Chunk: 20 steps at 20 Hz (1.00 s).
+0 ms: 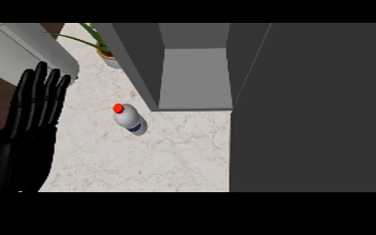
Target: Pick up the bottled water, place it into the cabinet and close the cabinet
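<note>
A small water bottle (pixel 129 118) with a red cap and a blue label stands upright on the marbled counter (pixel 147 164), just left of the cabinet's front lower corner. The grey cabinet (pixel 192 79) is open, its inside bare, with the dark door (pixel 305 109) swung out to the right. My left hand (pixel 33 114) rests at the view's left edge, fingers straight and pointing up, well left of the bottle and not touching it. The right hand shows nowhere.
A potted plant (pixel 106 50) with long green leaves sits at the back, left of the cabinet. A white appliance or wall edge (pixel 37 50) lies at the upper left behind my hand.
</note>
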### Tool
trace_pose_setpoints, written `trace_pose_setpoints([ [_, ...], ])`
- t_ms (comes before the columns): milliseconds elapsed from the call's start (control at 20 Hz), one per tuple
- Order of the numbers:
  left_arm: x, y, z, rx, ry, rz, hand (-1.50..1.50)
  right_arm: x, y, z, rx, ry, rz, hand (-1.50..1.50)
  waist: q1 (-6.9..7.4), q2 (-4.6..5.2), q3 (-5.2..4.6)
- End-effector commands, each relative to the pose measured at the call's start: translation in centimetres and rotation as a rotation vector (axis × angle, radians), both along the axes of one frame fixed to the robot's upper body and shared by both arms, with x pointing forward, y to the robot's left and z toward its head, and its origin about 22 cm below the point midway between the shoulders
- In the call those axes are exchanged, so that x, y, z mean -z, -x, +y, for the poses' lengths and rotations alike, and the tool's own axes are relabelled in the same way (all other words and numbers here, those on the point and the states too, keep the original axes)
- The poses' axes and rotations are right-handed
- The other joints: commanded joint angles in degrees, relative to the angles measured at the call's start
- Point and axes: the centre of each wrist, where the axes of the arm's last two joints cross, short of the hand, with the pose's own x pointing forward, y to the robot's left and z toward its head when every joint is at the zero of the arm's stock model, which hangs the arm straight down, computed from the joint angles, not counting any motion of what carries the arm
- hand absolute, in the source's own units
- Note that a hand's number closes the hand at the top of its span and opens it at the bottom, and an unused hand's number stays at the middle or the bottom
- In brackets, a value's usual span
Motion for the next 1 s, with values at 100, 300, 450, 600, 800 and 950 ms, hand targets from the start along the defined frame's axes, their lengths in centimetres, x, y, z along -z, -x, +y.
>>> trace_pose_setpoints([
  [100, -0.1, -2.3, 0.6, 0.011, -0.006, -0.047, -1.5, -0.1, 2.9, 0.0, 0.051, -0.023, -0.008, -1.5, -0.05, 0.55, -1.07],
  [300, 1.9, -4.5, 1.3, 0.063, 0.148, 0.12, -1.5, 0.8, 3.7, 1.8, -0.257, -0.041, 0.098, -1.5, -0.44, 0.72, -1.14],
  [450, -0.2, -4.8, 0.6, 0.08, 0.155, 0.147, -1.5, -0.3, 6.7, 1.4, -0.307, -0.051, 0.105, -1.5, -0.75, 0.31, -1.04],
  [600, -0.9, -2.5, 0.7, 0.071, 0.15, 0.166, -1.5, -0.8, 10.1, 1.2, -0.276, -0.067, 0.105, -1.5, -0.44, 0.23, -1.03],
  [800, -1.7, -1.0, 1.0, 0.055, 0.14, 0.197, -1.5, -3.2, 10.8, 1.3, -0.273, -0.043, 0.113, -1.5, 0.11, 0.42, -1.07],
  [950, -1.1, -1.2, 2.8, -0.019, 0.063, 0.213, -1.5, -2.9, 11.2, 1.7, -0.29, -0.049, 0.103, -1.5, 0.07, 0.43, -1.07],
])
